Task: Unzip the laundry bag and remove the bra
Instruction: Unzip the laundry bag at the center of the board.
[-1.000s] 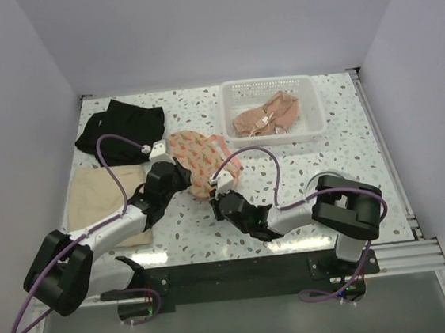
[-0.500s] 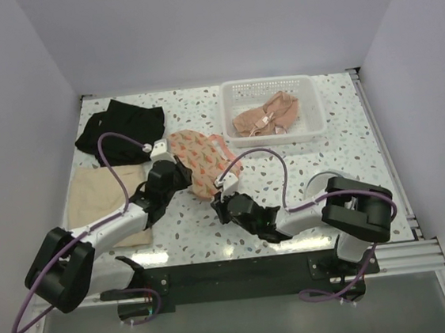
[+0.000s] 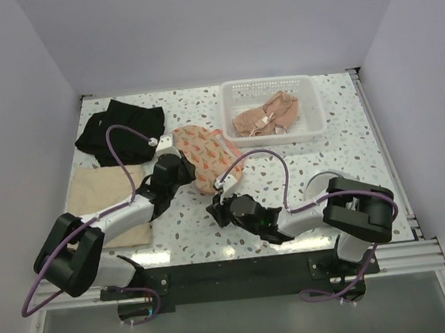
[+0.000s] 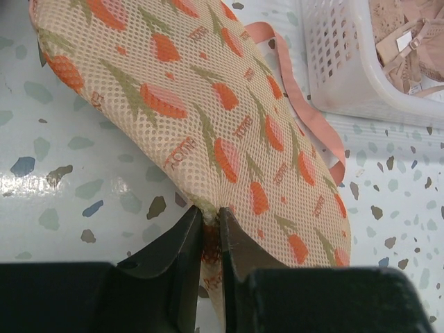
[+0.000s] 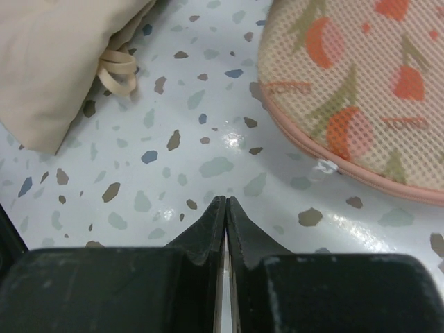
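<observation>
My left gripper pinches the tulip-print mesh laundry bag at its nine o'clock; my right gripper is closed, empty. Tugging what may be the zip pull could slip that thin pinch.

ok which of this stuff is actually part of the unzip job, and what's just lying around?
Job: mesh laundry bag, edge pinched in the left jaws; the bra inside isn't visible.
Lying about: black garment, beige cloth, white basket with pinkish underwear in it.
</observation>
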{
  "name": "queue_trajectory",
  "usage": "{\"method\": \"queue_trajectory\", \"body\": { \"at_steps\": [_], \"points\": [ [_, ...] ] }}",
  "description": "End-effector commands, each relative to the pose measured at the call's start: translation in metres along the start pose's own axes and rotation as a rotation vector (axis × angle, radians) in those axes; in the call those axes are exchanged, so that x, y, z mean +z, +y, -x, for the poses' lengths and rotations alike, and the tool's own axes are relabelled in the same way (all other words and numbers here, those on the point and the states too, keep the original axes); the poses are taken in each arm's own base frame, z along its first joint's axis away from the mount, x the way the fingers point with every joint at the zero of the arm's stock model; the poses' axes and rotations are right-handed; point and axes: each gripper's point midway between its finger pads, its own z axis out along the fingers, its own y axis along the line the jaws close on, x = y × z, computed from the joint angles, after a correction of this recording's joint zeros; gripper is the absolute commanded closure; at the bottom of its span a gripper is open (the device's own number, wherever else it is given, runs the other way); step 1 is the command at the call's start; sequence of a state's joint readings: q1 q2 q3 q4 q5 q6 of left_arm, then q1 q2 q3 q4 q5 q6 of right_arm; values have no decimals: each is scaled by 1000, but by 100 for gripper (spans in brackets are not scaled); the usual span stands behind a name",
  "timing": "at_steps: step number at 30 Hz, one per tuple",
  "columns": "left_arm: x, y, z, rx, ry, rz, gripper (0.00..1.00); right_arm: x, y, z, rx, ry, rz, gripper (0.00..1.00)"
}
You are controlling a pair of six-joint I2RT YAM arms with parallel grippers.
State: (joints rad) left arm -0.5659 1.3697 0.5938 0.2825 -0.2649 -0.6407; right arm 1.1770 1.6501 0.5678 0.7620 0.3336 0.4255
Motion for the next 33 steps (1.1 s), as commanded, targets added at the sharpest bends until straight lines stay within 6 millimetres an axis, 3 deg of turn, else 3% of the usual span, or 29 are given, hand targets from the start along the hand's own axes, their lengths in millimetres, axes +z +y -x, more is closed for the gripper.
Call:
{"method": "queue_trajectory", "body": {
  "at_steps": [1, 4, 6, 11, 17, 23, 33],
  "points": [
    [-3, -22, 36, -2, -91, -58, 81, -12, -23, 25, 71, -127, -115, 66],
    [-4, -24, 36, -5, -88, -65, 81, -17, -38, 21, 71, -136, -181, 46],
    [-5, -24, 36, -4, -86, -65, 81, -19, -48, 21, 68, -152, -228, 44],
    [-7, -25, 35, -8, -80, -67, 82, -16, -52, 27, 63, -192, -253, 43],
    [-9, -23, 36, -8, -84, -63, 82, 1, -39, 44, 57, -216, -241, 41],
    [-10, -22, 35, -12, -83, -62, 82, 13, -38, 44, 90, -207, -235, 41],
    [-11, -23, 32, -16, -75, -72, 82, 25, -40, 47, 134, -204, -231, 50]
  ]
}}
